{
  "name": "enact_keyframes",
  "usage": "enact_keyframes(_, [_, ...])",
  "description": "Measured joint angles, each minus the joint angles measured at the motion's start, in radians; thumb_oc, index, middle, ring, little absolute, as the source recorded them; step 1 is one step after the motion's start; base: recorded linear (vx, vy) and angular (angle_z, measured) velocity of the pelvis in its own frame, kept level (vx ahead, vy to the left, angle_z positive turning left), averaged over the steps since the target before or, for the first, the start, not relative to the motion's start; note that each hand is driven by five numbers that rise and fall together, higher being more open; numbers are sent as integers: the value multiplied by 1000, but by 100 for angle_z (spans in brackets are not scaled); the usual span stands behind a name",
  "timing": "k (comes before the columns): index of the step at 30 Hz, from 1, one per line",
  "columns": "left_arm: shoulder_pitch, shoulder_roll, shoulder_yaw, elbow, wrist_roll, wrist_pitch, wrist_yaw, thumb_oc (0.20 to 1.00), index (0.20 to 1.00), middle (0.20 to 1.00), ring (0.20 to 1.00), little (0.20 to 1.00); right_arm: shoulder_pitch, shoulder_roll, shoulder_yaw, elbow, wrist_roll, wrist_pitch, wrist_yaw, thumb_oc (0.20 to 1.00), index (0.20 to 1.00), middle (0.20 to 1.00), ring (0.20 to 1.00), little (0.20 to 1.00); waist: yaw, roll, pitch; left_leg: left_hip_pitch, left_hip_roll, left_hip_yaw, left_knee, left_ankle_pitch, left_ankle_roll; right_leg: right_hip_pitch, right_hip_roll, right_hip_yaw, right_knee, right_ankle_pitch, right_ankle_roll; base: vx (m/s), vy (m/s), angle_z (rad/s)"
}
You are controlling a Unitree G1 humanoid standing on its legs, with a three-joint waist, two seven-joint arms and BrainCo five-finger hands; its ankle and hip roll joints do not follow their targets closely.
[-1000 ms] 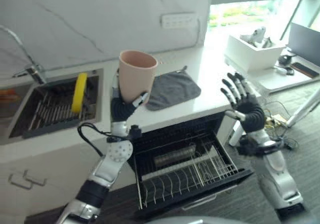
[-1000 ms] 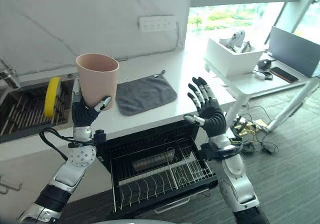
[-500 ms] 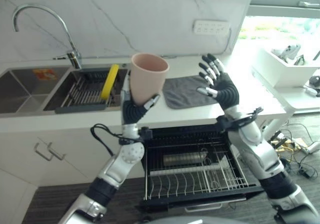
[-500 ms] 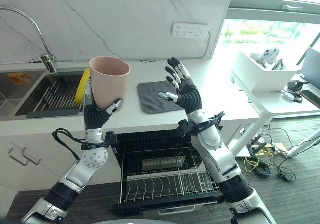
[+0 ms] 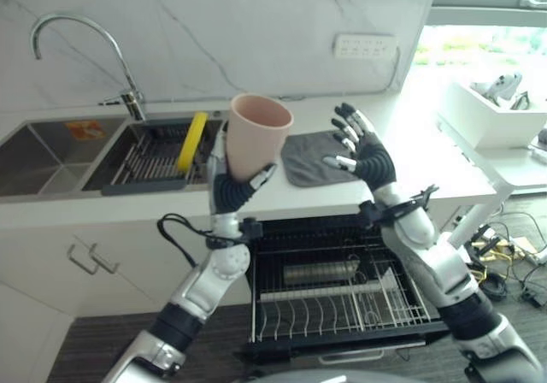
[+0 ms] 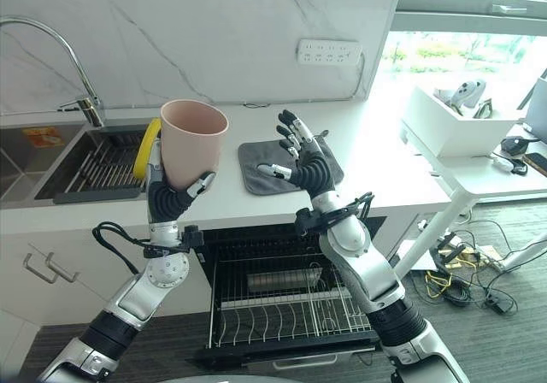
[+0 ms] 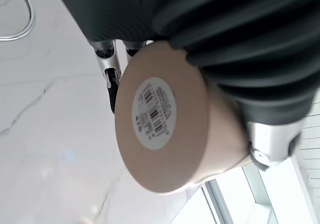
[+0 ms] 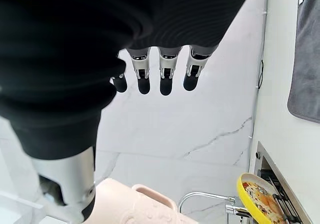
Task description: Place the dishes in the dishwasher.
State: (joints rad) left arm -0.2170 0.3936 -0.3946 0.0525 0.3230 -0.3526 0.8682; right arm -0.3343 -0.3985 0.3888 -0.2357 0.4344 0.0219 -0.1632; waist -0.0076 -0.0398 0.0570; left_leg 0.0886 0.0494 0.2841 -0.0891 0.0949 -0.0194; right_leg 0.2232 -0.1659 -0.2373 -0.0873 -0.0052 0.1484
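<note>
My left hand (image 5: 229, 191) is shut on a pale pink cup (image 5: 255, 134), held upright above the counter's front edge; in the left wrist view the cup's base (image 7: 161, 115) with a barcode sticker faces the camera. To the cup's right my right hand (image 5: 367, 154) is raised, open, fingers spread, a short gap away from it. In the right wrist view the cup's rim (image 8: 150, 204) shows below the straight fingers (image 8: 165, 75). Below the counter the dishwasher's lower rack (image 5: 342, 302) is pulled out, with a metal cylinder (image 5: 316, 273) lying in it. A yellow plate (image 5: 191, 141) stands on edge in the sink rack.
A grey cloth (image 5: 312, 156) lies on the white counter behind my right hand. The sink (image 5: 51, 156) with its curved tap (image 5: 81, 50) is at the left. A white side table with a white box (image 5: 496, 109) stands at the right.
My right hand has drawn a little closer to the cup. The cup stays held by my left hand. The camera has shifted slightly.
</note>
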Motion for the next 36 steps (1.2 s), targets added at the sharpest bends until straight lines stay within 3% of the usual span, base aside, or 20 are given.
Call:
enact_keyframes(8, [-33, -4, -18, 0, 13, 0, 13, 200, 200, 200, 200, 200, -11, 38, 46, 4, 61, 54, 39, 1000, 1000, 1000, 1000, 1000, 14, 0, 0, 1, -1, -5, 0, 1, 1, 11, 0, -7, 0, -2, 0, 2, -2, 1])
enact_keyframes(14, [-33, -5, -70, -1, 13, 1, -10, 200, 200, 200, 200, 200, -38, 38, 74, 3, 95, 58, 80, 1000, 1000, 1000, 1000, 1000, 17, 0, 0, 0, -2, -22, 0, 2, 1, 14, 1, -24, 0, -8, 0, 3, -3, 8])
enact_keyframes(29, [-34, -7, -90, 117, 37, 1, -25, 200, 200, 200, 200, 200, -103, 42, 73, 0, 94, 58, 37, 1000, 1000, 1000, 1000, 1000, 17, -6, 13, 0, -3, -22, 0, 1, 0, 13, 0, -24, 0, -14, 0, 9, 1, 0])
enact_keyframes(36, [-35, -13, -116, 114, 52, -6, 3, 200, 200, 200, 200, 200, -105, 96, 76, 6, 112, 58, 14, 1000, 1000, 1000, 1000, 1000, 18, -4, 22, 0, -5, -23, 0, 1, 1, 14, 0, -25, 0, -16, 0, 17, 2, 1])
